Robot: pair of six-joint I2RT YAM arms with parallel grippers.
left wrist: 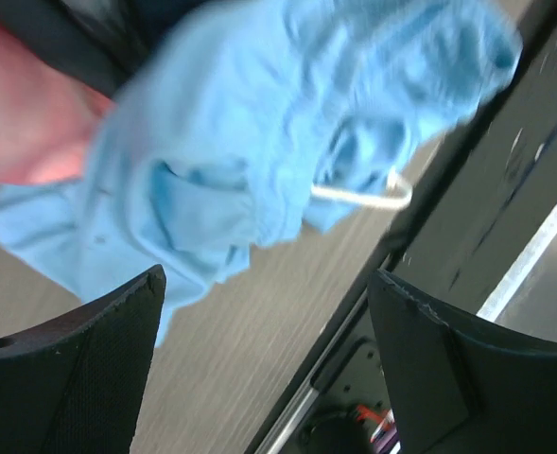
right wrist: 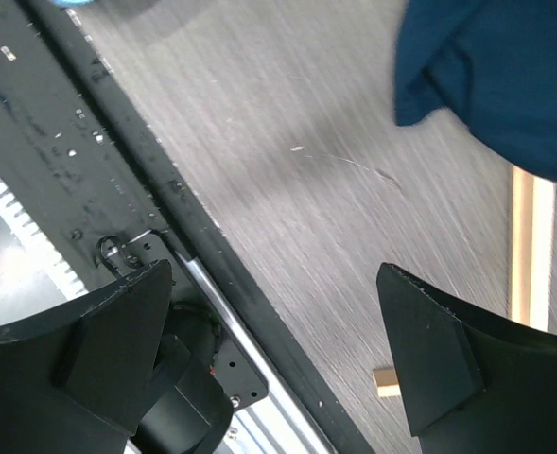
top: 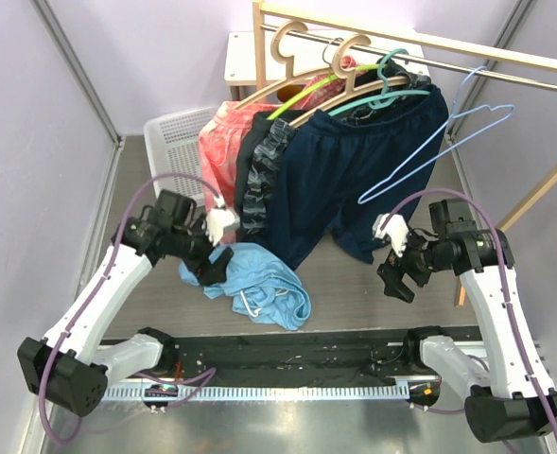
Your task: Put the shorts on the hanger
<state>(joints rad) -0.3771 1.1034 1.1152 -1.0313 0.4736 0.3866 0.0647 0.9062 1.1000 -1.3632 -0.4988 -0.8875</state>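
Observation:
The sky-blue shorts [top: 259, 280] lie crumpled on the table in front of the rack, white drawstring showing. They fill the upper part of the left wrist view [left wrist: 259, 142]. The pale-blue wire hanger [top: 445, 142] hangs on the rail at the right end of the rack. My left gripper [top: 214, 267] is open and empty, at the left edge of the shorts, well above the table. My right gripper [top: 397, 276] is open and empty, well above the table at the right, below the hanger. Its fingers [right wrist: 439, 359] frame bare table.
A wooden rack [top: 401, 38] holds coral-pink shorts [top: 223, 142], a dark patterned garment [top: 262, 170] and navy shorts [top: 354, 170] on wooden, green and teal hangers. A white basket [top: 176, 137] sits at back left. A wooden rack leg [right wrist: 529, 246] stands near my right gripper.

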